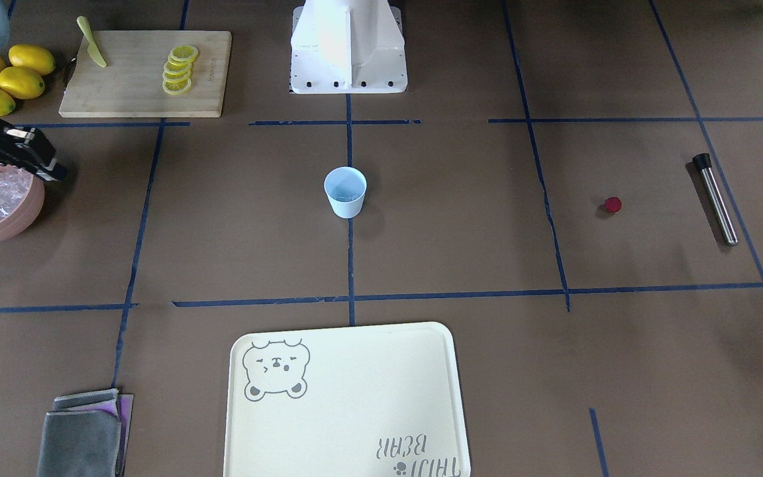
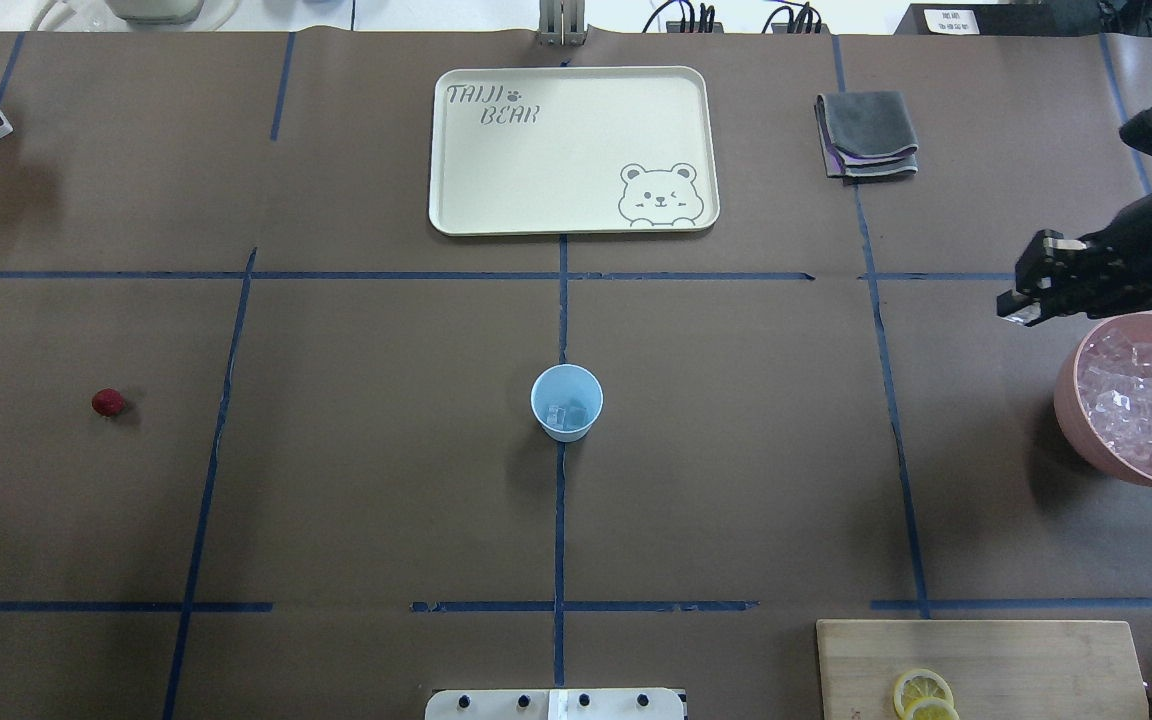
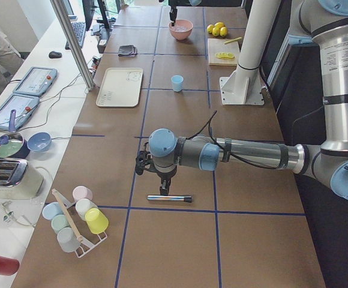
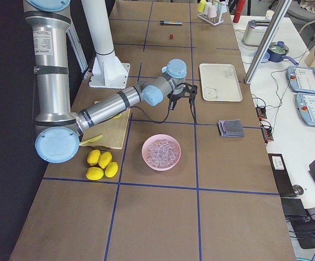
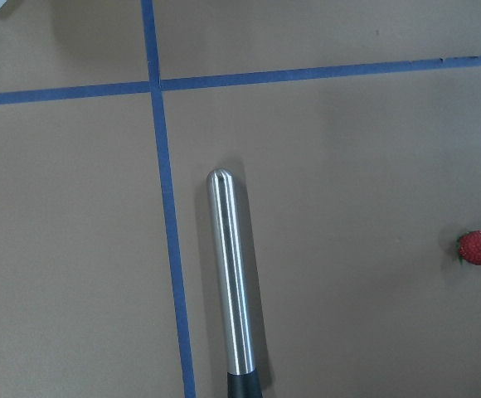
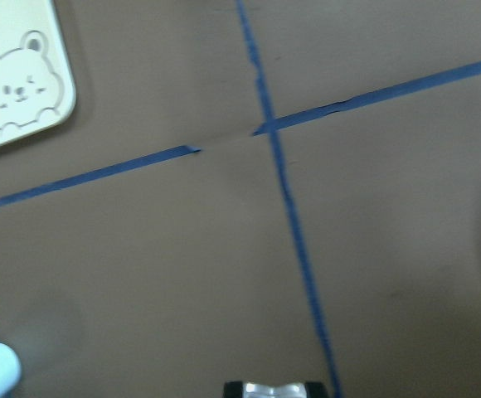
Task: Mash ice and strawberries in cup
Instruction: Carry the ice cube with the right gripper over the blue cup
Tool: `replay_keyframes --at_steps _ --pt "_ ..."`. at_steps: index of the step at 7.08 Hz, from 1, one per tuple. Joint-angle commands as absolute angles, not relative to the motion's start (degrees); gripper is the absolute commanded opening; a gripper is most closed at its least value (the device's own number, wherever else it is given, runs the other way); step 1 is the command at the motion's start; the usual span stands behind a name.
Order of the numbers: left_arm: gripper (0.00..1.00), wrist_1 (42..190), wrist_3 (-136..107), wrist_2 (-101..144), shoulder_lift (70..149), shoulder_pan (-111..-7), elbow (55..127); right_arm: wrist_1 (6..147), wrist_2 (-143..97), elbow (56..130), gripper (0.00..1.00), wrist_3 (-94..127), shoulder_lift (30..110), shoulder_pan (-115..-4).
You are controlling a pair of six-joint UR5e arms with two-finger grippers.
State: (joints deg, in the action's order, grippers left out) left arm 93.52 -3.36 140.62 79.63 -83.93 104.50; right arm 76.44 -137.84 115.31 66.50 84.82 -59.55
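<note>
The pale blue cup (image 2: pixel 566 402) stands upright at the table's middle with a few ice cubes (image 2: pixel 566 415) in it; it also shows in the front view (image 1: pixel 345 192). More ice (image 2: pixel 1141 405) fills the pink bowl. The strawberry (image 2: pixel 108 402) lies alone on the table, also seen in the left wrist view (image 5: pixel 478 248). My right gripper (image 2: pixel 1021 300) hangs above the bowl's far rim. In its wrist view its tips (image 6: pixel 275 388) are close together with a pale glassy piece between them. My left gripper (image 3: pixel 162 183) hovers over a steel muddler (image 5: pixel 234 282); I cannot tell whether it is open or shut.
The pink bowl (image 2: pixel 1071 415) sits at the right edge. A cream tray (image 2: pixel 456 180) lies beyond the cup, with folded grey cloths (image 2: pixel 866 130) beside it. A cutting board (image 1: pixel 136 93) holds lemon slices and a knife. Whole lemons (image 1: pixel 10 76) lie next to it.
</note>
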Motion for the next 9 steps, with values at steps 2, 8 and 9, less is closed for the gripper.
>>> replay_keyframes --at_steps 2,8,9 --pt "1.0 93.5 -3.3 140.6 79.7 -83.9 104.5 76.6 -124.1 112.3 0.01 97.0 64.2 -39.6" --pt "1.0 93.5 -3.3 140.6 79.6 -83.9 104.5 75.8 -108.5 99.2 0.04 103.8 52.6 -27.3" --pt "1.0 93.5 -3.3 140.6 79.7 -83.9 104.5 75.8 -108.5 98.9 0.1 103.7 52.4 -27.3"
